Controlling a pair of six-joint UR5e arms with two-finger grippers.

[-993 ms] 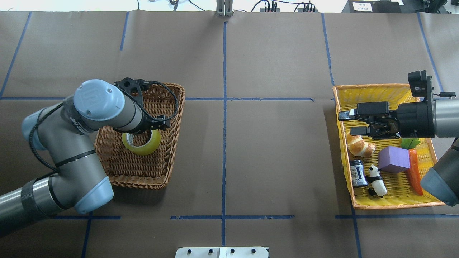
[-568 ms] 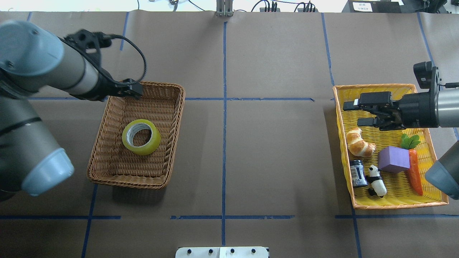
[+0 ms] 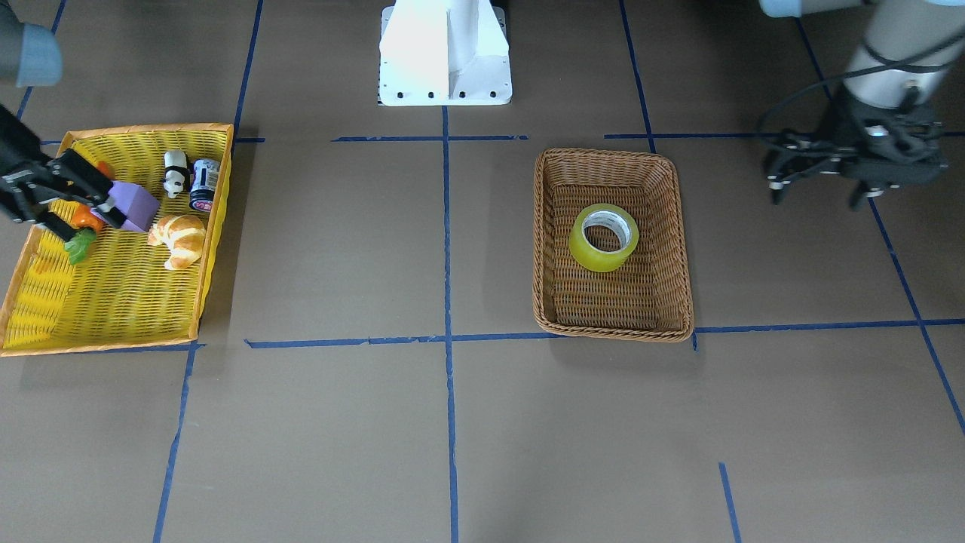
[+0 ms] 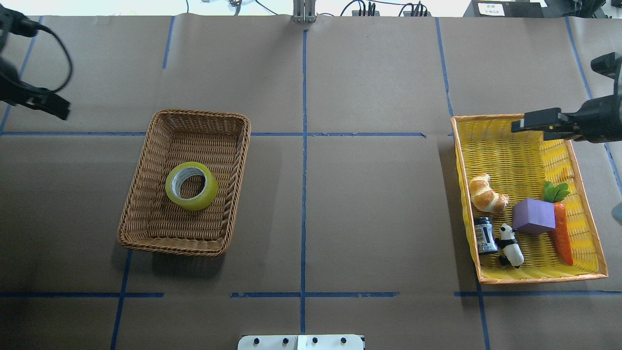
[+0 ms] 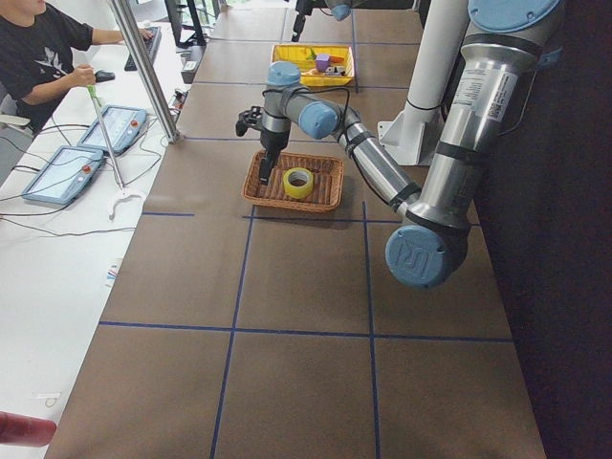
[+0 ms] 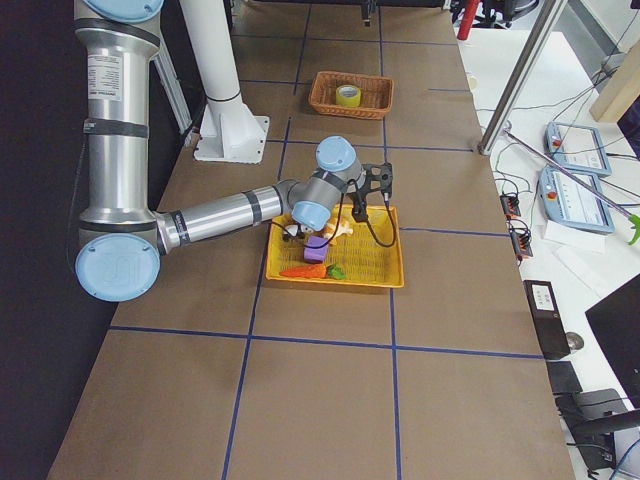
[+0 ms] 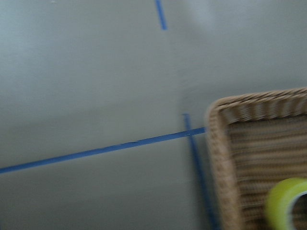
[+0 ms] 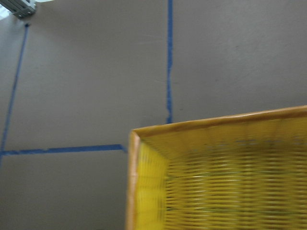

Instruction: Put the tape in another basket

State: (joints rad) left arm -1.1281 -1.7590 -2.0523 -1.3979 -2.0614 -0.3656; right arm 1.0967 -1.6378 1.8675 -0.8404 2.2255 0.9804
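L hand spread wide, empty, now well clear at table's left edge; 1 s ago it hung right over the roll. Translucent yellow packing-tape roll lies flat mid rectangular brown woven wicker basket, so drop looks done, next = just park arms. R hand parted, empty, over far rim of shallow yellow basket, also backed off.

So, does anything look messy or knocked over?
Nothing is spilled. The tape lies flat in the wicker basket, and both that and the yellow basket sit a little crooked to the blue lines.
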